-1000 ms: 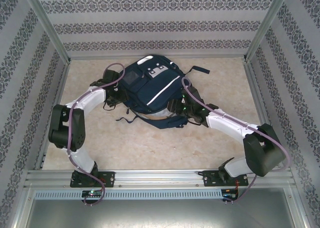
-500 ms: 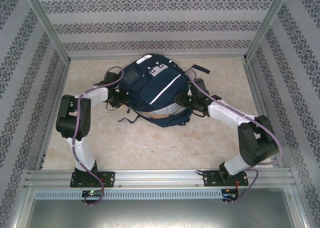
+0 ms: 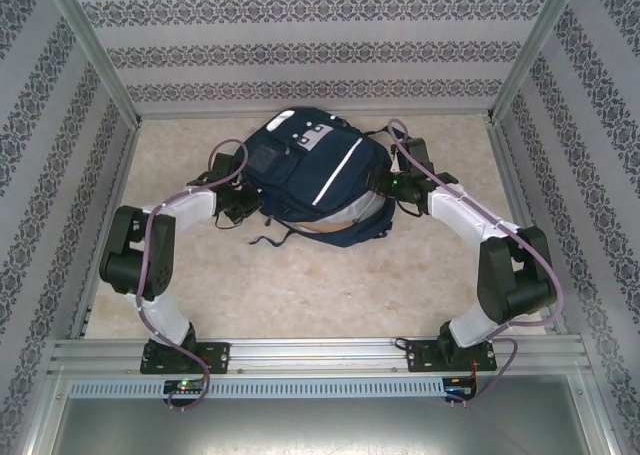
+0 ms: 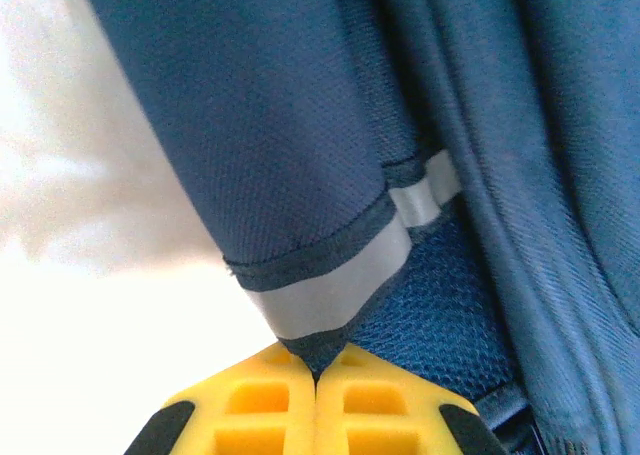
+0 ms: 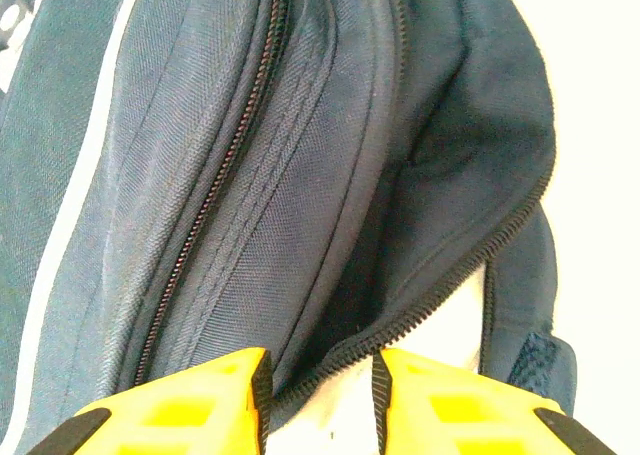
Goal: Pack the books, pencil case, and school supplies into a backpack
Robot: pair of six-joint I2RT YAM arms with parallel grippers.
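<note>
The navy backpack (image 3: 315, 175) lies on the beige table toward the back, its white reflective stripe facing up. At its left side, my left gripper (image 3: 243, 201) is shut; the left wrist view shows the yellow fingers (image 4: 260, 405) of the left gripper (image 4: 318, 363) pinching a navy fabric corner with a grey stripe (image 4: 330, 290). My right gripper (image 3: 386, 182) is at the backpack's right side. In the right wrist view the right gripper (image 5: 322, 385) is open at the zipped edge (image 5: 440, 285) of the backpack (image 5: 250, 175). The books, pencil case and school supplies are out of view.
Patterned walls and metal posts (image 3: 100, 55) close in the table on three sides. Loose dark straps (image 3: 262, 240) trail from the backpack toward me. Bare tabletop (image 3: 320, 285) lies between the backpack and the arm bases.
Both arms have reached farther back and the backpack has stayed in about the same place. The left gripper has closed onto the fabric corner.
</note>
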